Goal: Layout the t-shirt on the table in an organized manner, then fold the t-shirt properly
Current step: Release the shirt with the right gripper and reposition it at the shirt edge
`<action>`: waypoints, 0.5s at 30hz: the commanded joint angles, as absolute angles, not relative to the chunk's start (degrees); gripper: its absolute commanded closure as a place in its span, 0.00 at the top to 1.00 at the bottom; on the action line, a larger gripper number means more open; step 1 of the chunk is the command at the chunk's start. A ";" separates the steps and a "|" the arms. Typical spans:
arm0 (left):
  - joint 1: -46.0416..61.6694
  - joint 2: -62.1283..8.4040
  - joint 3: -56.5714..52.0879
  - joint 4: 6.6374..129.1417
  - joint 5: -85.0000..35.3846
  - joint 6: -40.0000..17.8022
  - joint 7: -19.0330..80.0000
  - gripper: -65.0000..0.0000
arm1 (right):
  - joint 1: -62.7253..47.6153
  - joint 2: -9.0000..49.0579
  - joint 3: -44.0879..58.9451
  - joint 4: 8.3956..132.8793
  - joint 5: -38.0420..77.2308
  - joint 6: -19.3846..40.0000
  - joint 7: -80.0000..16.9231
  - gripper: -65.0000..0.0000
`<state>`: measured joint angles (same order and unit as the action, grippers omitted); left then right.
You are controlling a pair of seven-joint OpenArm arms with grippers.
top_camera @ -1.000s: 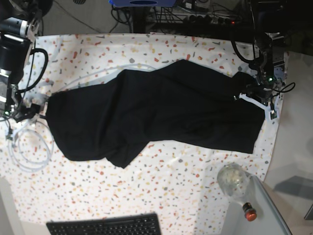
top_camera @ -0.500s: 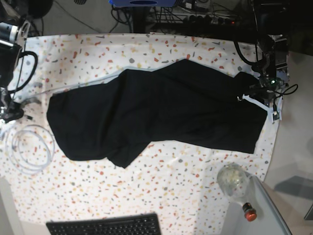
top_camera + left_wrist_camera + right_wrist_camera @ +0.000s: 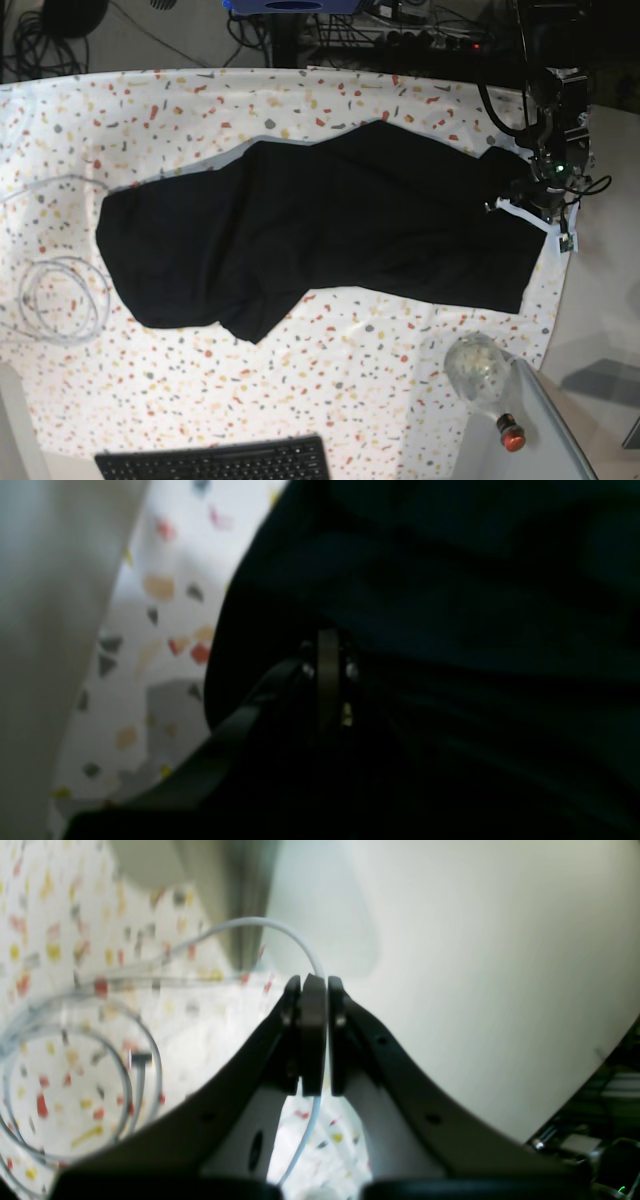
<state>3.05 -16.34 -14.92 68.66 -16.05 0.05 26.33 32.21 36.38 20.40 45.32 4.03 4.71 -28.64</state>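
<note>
The black t-shirt (image 3: 320,225) lies spread lengthwise and rumpled across the middle of the speckled table (image 3: 350,400). My left gripper (image 3: 528,198) is at the shirt's right edge. In the left wrist view the gripper (image 3: 327,667) has its fingers together against the dark fabric (image 3: 450,605), and it looks shut on the edge. My right gripper (image 3: 313,990) shows only in the right wrist view. It is shut, away from the shirt, over the table's edge (image 3: 50,915). A white cable (image 3: 280,925) runs close past its fingertips.
A coiled white cable (image 3: 60,300) lies at the table's left side. A black keyboard (image 3: 215,462) sits at the front edge. A clear crumpled ball (image 3: 475,368) and a red-capped item (image 3: 511,433) are at the front right. Black cables and gear lie behind the table.
The right arm has pulled back to the left and left the base view. The cable coil shifted a little. The left gripper edged right at the shirt's edge; the shirt barely moved.
</note>
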 commanded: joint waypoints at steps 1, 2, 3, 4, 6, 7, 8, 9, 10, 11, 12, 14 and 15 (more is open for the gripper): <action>2.77 -17.19 -15.16 70.55 -15.78 0.31 25.10 0.00 | 33.89 37.41 20.53 46.29 4.09 4.62 -25.89 0.00; 2.95 -17.19 -15.16 71.43 -15.78 0.31 25.10 0.00 | 34.07 37.93 19.91 46.29 3.91 4.62 -23.96 0.00; 3.12 -17.19 -15.16 72.40 -15.78 0.31 25.10 0.00 | 34.15 38.64 18.33 46.29 3.38 4.62 -22.02 0.00; 3.21 -17.19 -15.16 73.01 -15.78 0.31 25.19 0.00 | 34.24 39.08 16.57 46.29 2.68 4.44 -20.26 0.00; 3.21 -17.10 -14.99 73.54 -15.78 0.31 25.19 0.00 | 34.24 39.25 14.81 46.29 1.19 4.44 -19.38 0.00; 3.21 -17.10 -14.99 73.45 -15.78 0.31 25.19 0.00 | 34.24 38.99 14.81 46.29 0.13 4.44 -19.47 0.00; 3.21 -17.10 -14.99 73.36 -15.78 0.31 25.19 0.00 | 34.24 38.81 14.90 46.29 -1.01 4.35 -19.47 0.00; 3.21 -17.10 -14.99 73.36 -15.87 0.31 25.19 0.00 | 34.24 38.37 14.90 46.11 -2.33 4.35 -19.74 0.05; 3.38 -17.10 -14.99 73.36 -15.87 0.31 25.19 0.00 | 34.07 37.58 14.90 45.93 -3.65 4.35 -21.05 0.22; 3.82 -17.10 -15.08 73.36 -15.87 0.31 25.19 0.00 | 33.89 37.14 14.99 46.11 -4.35 4.35 -22.64 0.35; 4.09 -17.10 -15.08 73.36 -15.87 0.31 25.19 0.00 | 33.36 36.70 14.99 46.29 -4.70 4.35 -24.04 0.48; 4.44 -17.10 -15.08 73.63 -15.87 0.31 25.19 0.00 | 31.52 36.35 14.99 47.16 -4.44 4.35 -24.66 0.67; 4.44 -17.10 -15.08 73.63 -15.87 0.31 25.19 0.00 | 30.29 35.65 14.99 48.57 -4.44 4.35 -24.22 0.70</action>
